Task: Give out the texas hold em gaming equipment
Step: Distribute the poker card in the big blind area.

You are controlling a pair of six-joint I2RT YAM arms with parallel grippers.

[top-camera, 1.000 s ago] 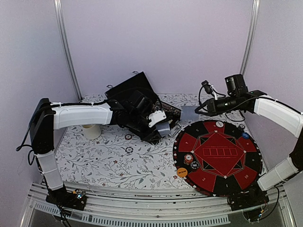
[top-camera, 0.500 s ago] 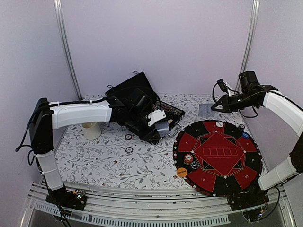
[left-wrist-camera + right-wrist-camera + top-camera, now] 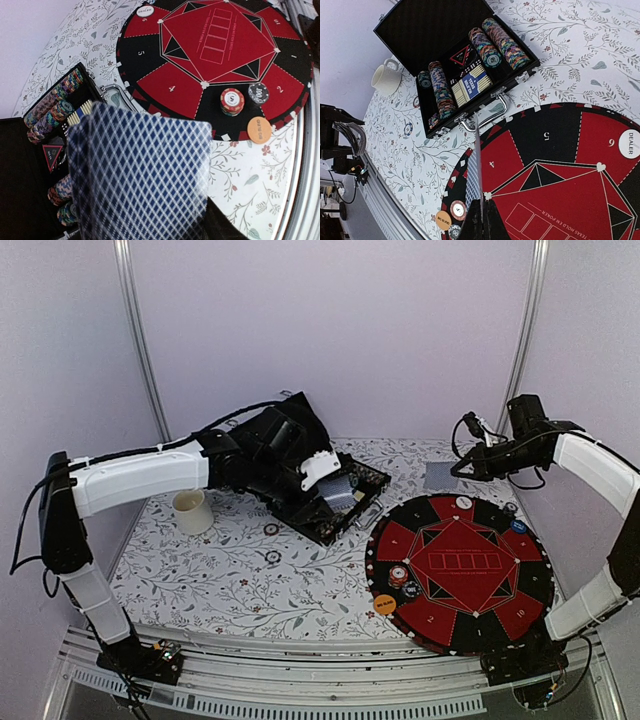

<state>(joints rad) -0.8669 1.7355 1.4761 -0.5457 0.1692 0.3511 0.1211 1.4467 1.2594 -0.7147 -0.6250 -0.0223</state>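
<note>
My left gripper [image 3: 334, 490] hangs over the open black case [image 3: 300, 455], shut on a deck of playing cards [image 3: 140, 175] whose blue diamond backs fill the left wrist view and hide the fingers. Rows of poker chips [image 3: 50, 107] lie in the case. My right gripper [image 3: 481, 205] is shut on a single playing card [image 3: 476, 165], seen edge-on, and holds it near the far edge of the round red-and-black poker mat [image 3: 530, 590]. On the mat rest a chip stack [image 3: 399, 575], a black chip [image 3: 411, 589], an orange disc [image 3: 385, 605], a white dealer disc [image 3: 463, 503] and a blue disc [image 3: 518, 526].
A cream cup [image 3: 192, 510] stands left of the case. Two loose chips [image 3: 271, 529] lie on the floral cloth in front of the case. The case lid leans back toward the rear wall. The right wall is close behind my right arm.
My right arm has carried the single card from beside the case to the far right, beyond the mat's far edge. My left arm has drawn back and up with the deck.
</note>
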